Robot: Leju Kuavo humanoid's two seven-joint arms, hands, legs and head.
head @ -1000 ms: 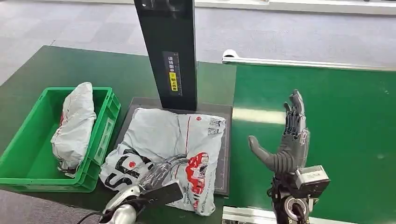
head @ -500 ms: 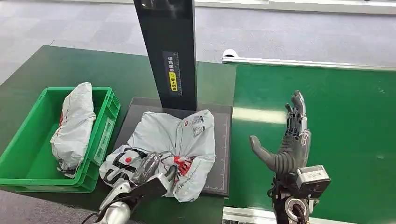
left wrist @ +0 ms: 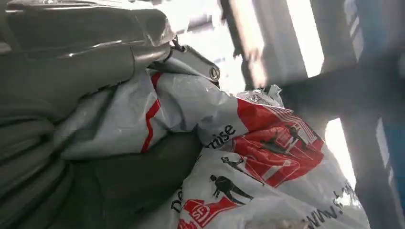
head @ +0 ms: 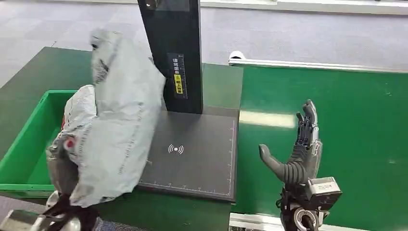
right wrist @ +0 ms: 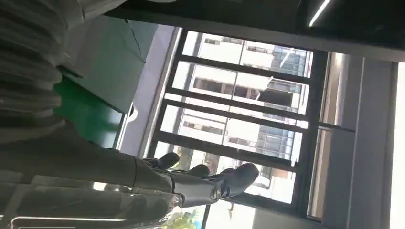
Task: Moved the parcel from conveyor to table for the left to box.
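Left hand (head: 65,211) gripped the grey parcel (head: 118,115) by its lower end and held it upright, clear of the desk (head: 43,72), probably so it could swing above the near wall of the green bin (head: 21,163) beside it. Right hand (head: 298,154) stood spread and unladen above the conveyor (head: 356,120), well apart from the bin. Right of the bin, the black post (head: 175,53) crowded the parcel's right side.

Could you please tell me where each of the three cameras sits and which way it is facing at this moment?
Head view: high on the body, looking forward and down at the grey parcel lifted by the left robot hand beside the green bin; the right robot hand is raised, open.
Left wrist view: behind the left robot hand, close on the parcel; shared with head view.
Right wrist view: behind the right robot hand, facing windows.
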